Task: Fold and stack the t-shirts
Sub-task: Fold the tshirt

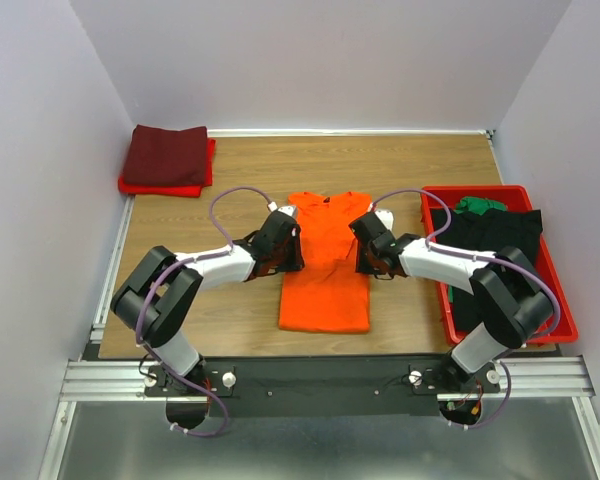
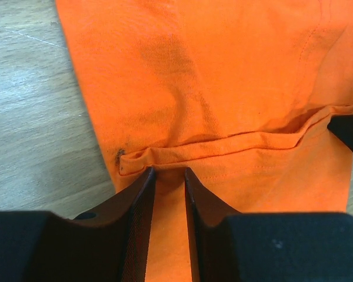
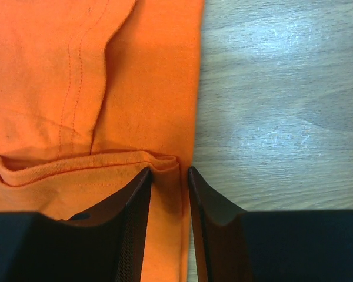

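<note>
Orange cloth fills the middle of the scene. The orange t-shirt lies flat on the wooden table with its collar away from the arms and its sides turned in, so it makes a long narrow strip.

From overhead, the left gripper sits on the shirt's left edge below the shoulder. The right gripper sits on the right edge at the same level. That view hides the fingers of both.

The wrist views show them. The left gripper has its jaws drawn to a narrow slot, poised at a ridge of stitched hem near the shirt's left edge. A small dark speck marks the cloth just beside that hem. The right gripper is likewise nearly closed, straddling a doubled fold at the shirt's right edge, with bare wood beyond.

Only the overhead view takes in the rest. Far left of the orange shirt, at the back corner, a folded maroon t-shirt rests on a folded red t-shirt. To the shirt's right, a red tray holds a black t-shirt and a green t-shirt.
</note>
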